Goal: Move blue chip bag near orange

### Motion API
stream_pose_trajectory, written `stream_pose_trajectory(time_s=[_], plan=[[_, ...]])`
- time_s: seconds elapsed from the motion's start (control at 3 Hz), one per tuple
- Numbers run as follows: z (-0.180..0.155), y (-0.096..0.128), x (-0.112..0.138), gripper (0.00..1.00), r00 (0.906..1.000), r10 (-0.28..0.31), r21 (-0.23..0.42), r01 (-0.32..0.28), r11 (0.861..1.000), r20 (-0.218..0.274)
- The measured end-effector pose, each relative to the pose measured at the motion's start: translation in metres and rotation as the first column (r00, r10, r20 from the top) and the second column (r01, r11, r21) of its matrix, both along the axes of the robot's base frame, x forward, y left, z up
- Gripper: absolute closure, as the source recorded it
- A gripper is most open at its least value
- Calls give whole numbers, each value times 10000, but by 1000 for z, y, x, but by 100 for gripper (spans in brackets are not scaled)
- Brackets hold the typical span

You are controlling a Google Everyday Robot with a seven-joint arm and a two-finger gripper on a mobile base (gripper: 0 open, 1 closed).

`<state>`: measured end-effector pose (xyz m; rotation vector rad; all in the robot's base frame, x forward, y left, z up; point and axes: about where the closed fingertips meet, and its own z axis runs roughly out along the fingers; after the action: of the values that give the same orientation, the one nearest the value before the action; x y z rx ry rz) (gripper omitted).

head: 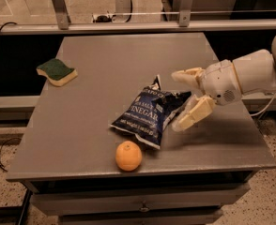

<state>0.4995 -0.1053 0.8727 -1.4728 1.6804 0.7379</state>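
Observation:
The blue chip bag (149, 114) lies on the grey table (105, 69), dark navy with white "VINEGAR" lettering, its lower corner just above and right of the orange (128, 155). The orange sits near the table's front edge. My gripper (180, 100) comes in from the right on a white arm. Its fingers are spread wide, one finger (187, 74) above the bag's right end and one (194, 114) below it. The bag's right end lies between them, and the fingers do not pinch it.
A green-and-yellow sponge (57, 71) lies at the table's left side. A metal rail (128, 26) runs behind the table's far edge. The table's right edge is just under my arm.

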Motion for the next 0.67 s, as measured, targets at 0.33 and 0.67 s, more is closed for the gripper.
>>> stream_pose_trajectory(time_s=[0.33, 0.67], plan=[[19, -14, 16, 0, 9977, -193, -357, 216, 9991, 648], [64, -48, 54, 0, 9788, -444, -918, 638, 9937, 2001]])
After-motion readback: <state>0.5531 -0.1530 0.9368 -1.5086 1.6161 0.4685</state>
